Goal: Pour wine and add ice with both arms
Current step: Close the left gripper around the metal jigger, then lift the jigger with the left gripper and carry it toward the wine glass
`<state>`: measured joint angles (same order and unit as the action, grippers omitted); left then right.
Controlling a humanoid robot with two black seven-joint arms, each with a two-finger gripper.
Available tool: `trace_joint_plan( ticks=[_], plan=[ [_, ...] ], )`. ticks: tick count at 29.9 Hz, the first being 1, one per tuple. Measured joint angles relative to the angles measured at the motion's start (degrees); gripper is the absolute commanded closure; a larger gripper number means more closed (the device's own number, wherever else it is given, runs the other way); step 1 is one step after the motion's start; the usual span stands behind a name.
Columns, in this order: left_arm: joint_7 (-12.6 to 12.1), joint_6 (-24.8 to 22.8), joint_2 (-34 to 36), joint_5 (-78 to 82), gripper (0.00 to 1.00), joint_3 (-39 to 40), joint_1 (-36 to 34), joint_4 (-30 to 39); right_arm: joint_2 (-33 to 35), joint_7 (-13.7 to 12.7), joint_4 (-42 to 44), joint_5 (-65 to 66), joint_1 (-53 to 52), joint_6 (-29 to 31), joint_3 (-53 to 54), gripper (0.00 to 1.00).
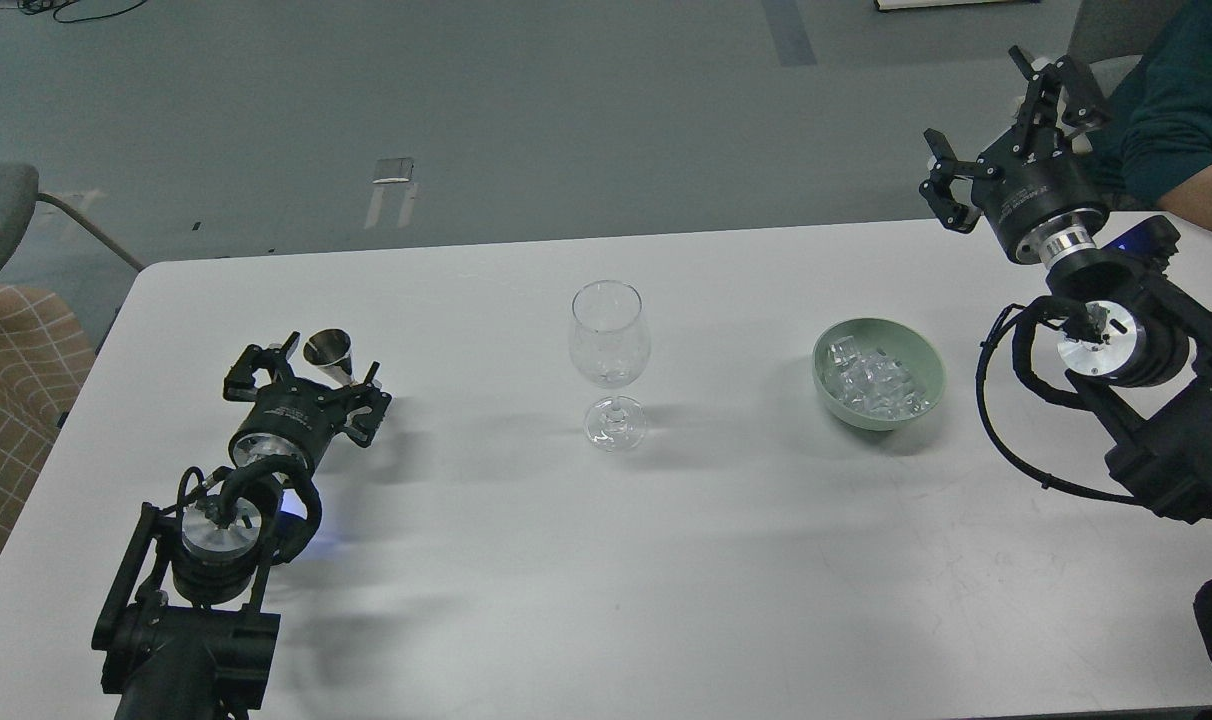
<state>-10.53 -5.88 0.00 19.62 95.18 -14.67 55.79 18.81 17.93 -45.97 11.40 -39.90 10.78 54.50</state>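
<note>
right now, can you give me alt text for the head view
An empty wine glass stands mid-table between two black robot arms, with a green bowl of ice to its right. The left hand sits low around a small metal cup; the right hand is raised, open and empty.

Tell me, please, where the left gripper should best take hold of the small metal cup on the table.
Probably around the narrow lower body of the metal cup, coming level from the robot's side: it stands upright and flares towards its open rim, between the fingers of the left gripper.
</note>
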Motion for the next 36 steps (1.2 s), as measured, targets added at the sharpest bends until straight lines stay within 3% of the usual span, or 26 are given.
trace_joint_plan(
  ticks=[4, 12, 21, 31, 36],
  plan=[
    [0.78, -0.5, 0.0, 0.06, 0.47, -1.35, 0.04, 0.0, 0.0, 0.0, 0.0, 0.02, 0.0, 0.02, -0.01, 0.0],
    [0.86, -2.37, 0.0, 1.57, 0.54, -1.62, 0.4, 0.0, 0.01, 0.0, 0.0, 0.02, 0.0, -0.04, 0.03, 0.0],
    [0.92, -5.85, 0.0, 2.59, 0.73, -1.49, 1.04, -0.01, 0.01, 0.0, -0.07, 0.02, 0.0, -0.06, 0.07, 0.0],
    [1.71, -7.34, 0.0, 1.88, 0.81, -0.96, 1.13, 0.0, 0.01, 0.0, -0.33, 0.02, 0.37, -0.03, 0.0, 0.0],
    [1.9, -7.76, 0.0, 1.7, 0.95, -0.74, 1.13, 0.37, 0.04, 0.0, -0.35, 0.02, 0.59, -0.02, 0.0, 0.0]
  ],
)
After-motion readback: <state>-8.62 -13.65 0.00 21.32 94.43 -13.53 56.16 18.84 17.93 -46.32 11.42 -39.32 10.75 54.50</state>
